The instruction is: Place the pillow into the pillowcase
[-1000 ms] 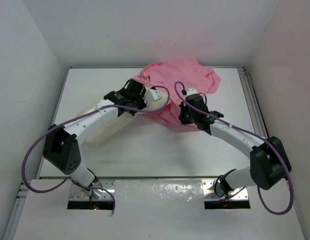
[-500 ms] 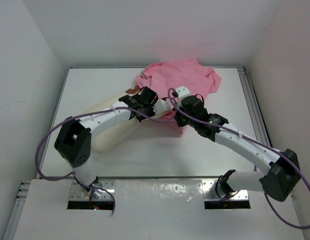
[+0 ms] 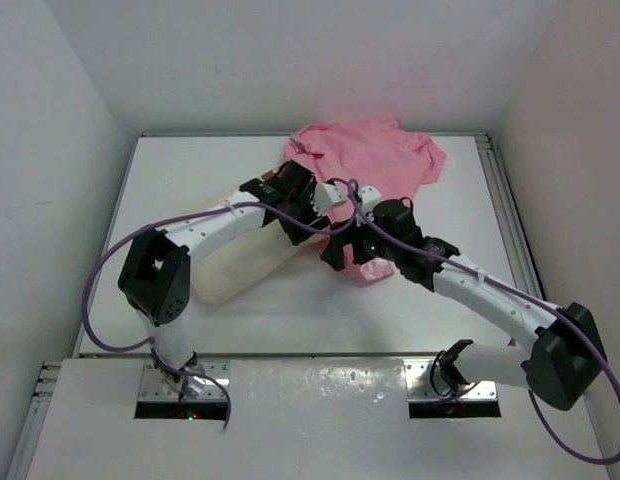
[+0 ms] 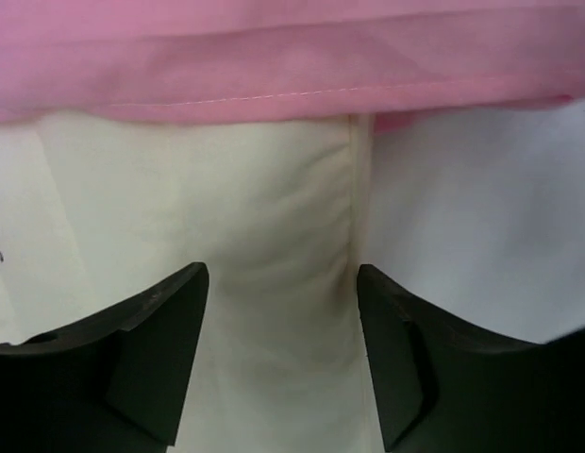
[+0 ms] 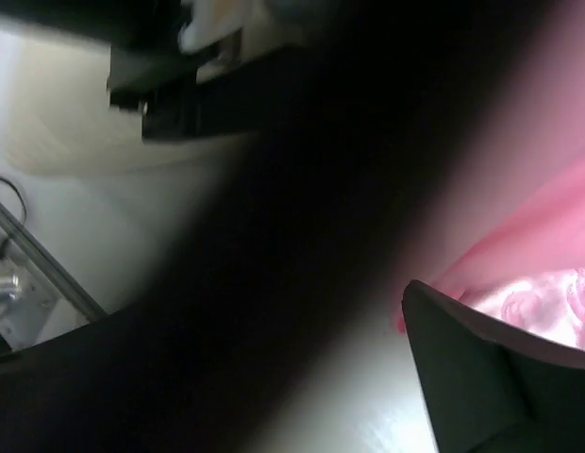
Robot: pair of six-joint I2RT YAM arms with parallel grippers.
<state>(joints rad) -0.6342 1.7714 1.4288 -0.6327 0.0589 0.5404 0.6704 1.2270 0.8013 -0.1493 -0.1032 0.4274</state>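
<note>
Under pillowcase [image 4: 292,57] hem, pillow [image 4: 274,217] edge inside parted left end effector [image 4: 281,288]

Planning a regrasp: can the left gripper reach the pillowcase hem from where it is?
Probably yes. The left gripper has its jaws open over the pillow, and the pillowcase hem lies just ahead across the pillow's end, with nothing between them.

Pillow [image 3: 230,265]: one, cream-white.
Pillowcase [image 3: 385,160]: one, pink.
Arms: two, the left arm [image 3: 205,230] and the right arm [image 3: 490,295].
Grippers: two, the left gripper [image 4: 281,302] and the right gripper [image 3: 340,252].
Purple cables [image 3: 95,300]: two, one per arm.
Bench [image 3: 290,320]: one.
</note>
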